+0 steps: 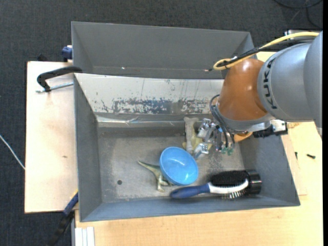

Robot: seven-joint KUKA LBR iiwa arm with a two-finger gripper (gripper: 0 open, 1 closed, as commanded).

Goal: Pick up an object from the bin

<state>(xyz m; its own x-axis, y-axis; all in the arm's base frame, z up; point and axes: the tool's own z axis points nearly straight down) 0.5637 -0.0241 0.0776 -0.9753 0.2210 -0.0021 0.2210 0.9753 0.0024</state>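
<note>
thick silver-grey cylindrical arm link [300, 81] with dark kuka lettering [267, 88] on its end. a glossy orange rounded wrist cover [241, 96], a thin yellow cable [256, 49] arcing over it, and a small silver metal gripper [209, 137] trailing black wires.

Arm [294, 81] cut off at 3 o'clock edge; orange cover [241, 96] hides top of tool [209, 138]. Green obj [152, 169] at 9 o'clock of blue bowl [179, 165] lies partly under it, kind unclear. Pale item [190, 132] by tool: can't ID.

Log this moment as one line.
hand: right rear of bin | nearest: blue bowl, front-left of it | blue-handled brush: along front wall
</note>
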